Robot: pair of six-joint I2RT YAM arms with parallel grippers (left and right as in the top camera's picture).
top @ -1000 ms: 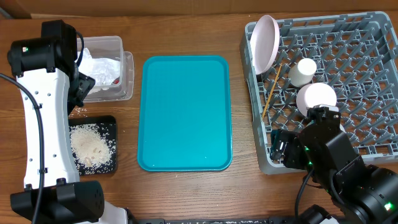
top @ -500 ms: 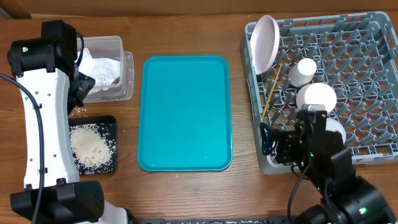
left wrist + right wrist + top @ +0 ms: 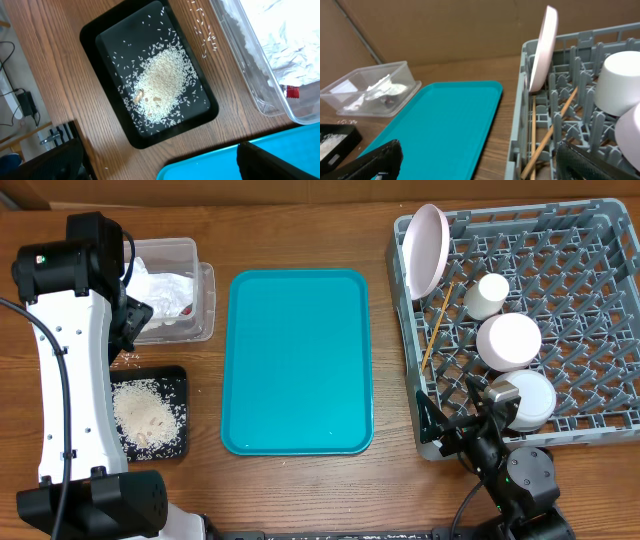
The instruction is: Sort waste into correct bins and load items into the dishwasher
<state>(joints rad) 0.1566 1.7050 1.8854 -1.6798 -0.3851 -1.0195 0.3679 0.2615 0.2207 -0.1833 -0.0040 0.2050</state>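
The grey dish rack holds an upright white plate, a pale cup, two upturned white bowls and chopsticks. My right gripper is open and empty at the rack's front left corner; its view shows the plate and chopsticks. The clear tub holds the napkin and red wrapper. The black tray holds rice. My left gripper is open and empty above the tub's left edge.
The teal serving tray lies bare between the bins and the rack. A few rice grains lie on the wood between the black tray and the tub. A cardboard wall stands behind the table.
My right arm has moved lower and turned its gripper, uncovering the second bowl in the rack. The left arm has not moved.
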